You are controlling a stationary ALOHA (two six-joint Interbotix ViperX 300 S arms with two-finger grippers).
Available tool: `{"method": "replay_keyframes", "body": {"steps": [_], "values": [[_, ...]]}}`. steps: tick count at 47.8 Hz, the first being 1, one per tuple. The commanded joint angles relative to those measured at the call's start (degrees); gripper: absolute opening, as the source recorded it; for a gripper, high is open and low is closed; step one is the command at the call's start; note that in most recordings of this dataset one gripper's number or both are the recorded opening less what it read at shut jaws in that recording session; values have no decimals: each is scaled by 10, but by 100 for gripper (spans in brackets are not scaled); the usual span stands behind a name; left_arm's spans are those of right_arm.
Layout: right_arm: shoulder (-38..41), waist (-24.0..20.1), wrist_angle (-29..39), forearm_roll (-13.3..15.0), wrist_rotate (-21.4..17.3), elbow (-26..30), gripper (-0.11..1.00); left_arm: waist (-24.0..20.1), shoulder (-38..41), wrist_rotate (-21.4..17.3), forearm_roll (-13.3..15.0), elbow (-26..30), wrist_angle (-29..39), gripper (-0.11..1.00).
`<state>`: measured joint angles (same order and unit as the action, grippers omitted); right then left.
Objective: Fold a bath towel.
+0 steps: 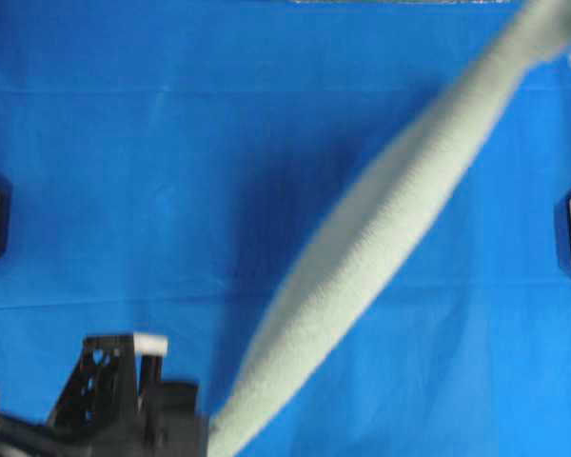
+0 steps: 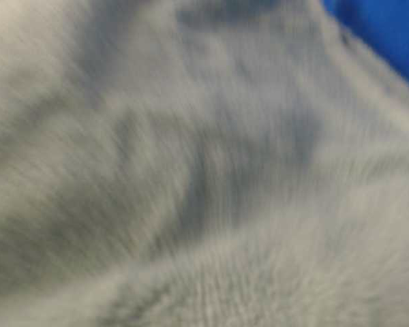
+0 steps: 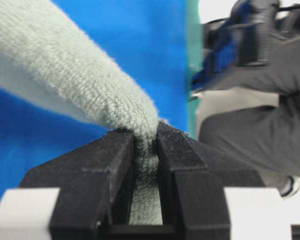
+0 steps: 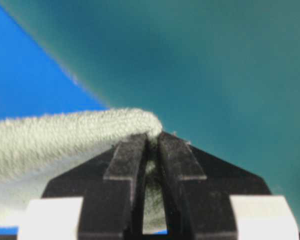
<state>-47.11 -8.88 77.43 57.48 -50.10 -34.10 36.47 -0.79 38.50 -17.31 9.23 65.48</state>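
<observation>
Two grippers held the scene's one task item off the blue cloth surface [image 1: 124,143], which spread across the whole overhead view. Above it the bath towel [image 1: 381,219] hung stretched in a long diagonal band from lower centre to the upper right corner, and it filled the blurred table-level view almost entirely. The left gripper [image 3: 146,150] had its black jaws pinched tight on one bunched end. The right gripper [image 4: 151,150] was likewise clamped on the towel's other end.
</observation>
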Motion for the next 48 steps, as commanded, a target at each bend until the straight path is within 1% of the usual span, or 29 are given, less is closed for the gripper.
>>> {"method": "replay_keyframes", "body": {"steps": [1, 4, 6, 11, 14, 17, 21, 26, 27, 28, 30, 33, 35, 38, 41, 44, 48], "values": [[-4, -76, 91, 1, -18, 16, 10, 18, -4, 0, -10, 27, 0, 11], [8, -113, 135, 3, -39, 13, 10, 25, -5, 3, -15, 23, 3, 11], [22, -127, 159, 4, -53, 10, 10, 25, -9, 5, -18, 16, 6, 11], [55, -122, 163, 4, -65, 1, 10, 20, -24, 15, -25, -21, 11, 11], [77, -104, 148, 4, -65, -6, 10, 11, -36, 29, -25, -56, 12, 11], [97, -66, 113, 0, -66, -15, 10, -2, -53, 51, -25, -103, 12, 11], [124, 4, 25, -16, -66, -36, 10, -19, -76, 85, -25, -181, 11, 11], [167, 117, -134, -39, -61, -66, 10, -40, -110, 145, -25, -299, 3, 11], [177, 141, -170, -40, -61, -72, 10, -42, -117, 156, -25, -321, 1, 11], [193, 175, -220, -41, -61, -78, 10, -45, -124, 165, -25, -342, -3, 11], [216, 219, -284, -42, -60, -85, 10, -51, -138, 184, -25, -381, -12, 11], [258, 276, -369, -41, -58, -87, 10, -62, -159, 208, -25, -433, -34, 11], [287, 308, -413, -41, -55, -83, 10, -67, -173, 221, -25, -464, -55, 11], [328, 343, -463, -40, -46, -72, 10, -76, -192, 236, -25, -504, -91, 11], [366, 367, -492, -38, -28, -56, 10, -86, -208, 242, -25, -545, -130, 11], [408, 381, -505, -37, -4, -33, 10, -96, -217, 241, -25, -574, -155, 11], [446, 388, -506, -38, 25, -4, 10, -108, -225, 241, -25, -604, -174, 11]]}}
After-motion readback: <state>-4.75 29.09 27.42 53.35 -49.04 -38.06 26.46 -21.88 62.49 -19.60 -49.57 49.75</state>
